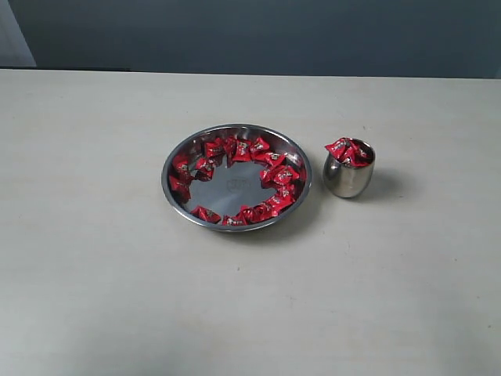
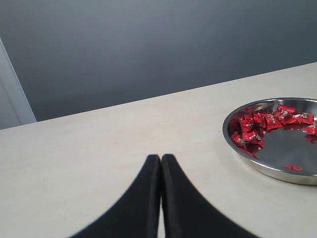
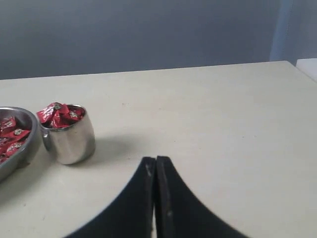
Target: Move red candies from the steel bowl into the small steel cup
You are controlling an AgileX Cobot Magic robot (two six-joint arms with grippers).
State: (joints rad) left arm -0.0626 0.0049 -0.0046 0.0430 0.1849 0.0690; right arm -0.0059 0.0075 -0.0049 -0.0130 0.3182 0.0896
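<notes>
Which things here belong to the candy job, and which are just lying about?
Job: red candies, steel bowl, small steel cup, left end effector, right end effector.
Lying about: only the table and grey wall.

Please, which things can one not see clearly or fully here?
- Small steel cup: its wall hides how deep the red candies go, exterior and right wrist views.
- Candy print: too small, exterior view.
- Steel bowl: cut off by the frame edge in both wrist views.
- Arms: outside the exterior view; only the shut left end effector and right end effector show.
</notes>
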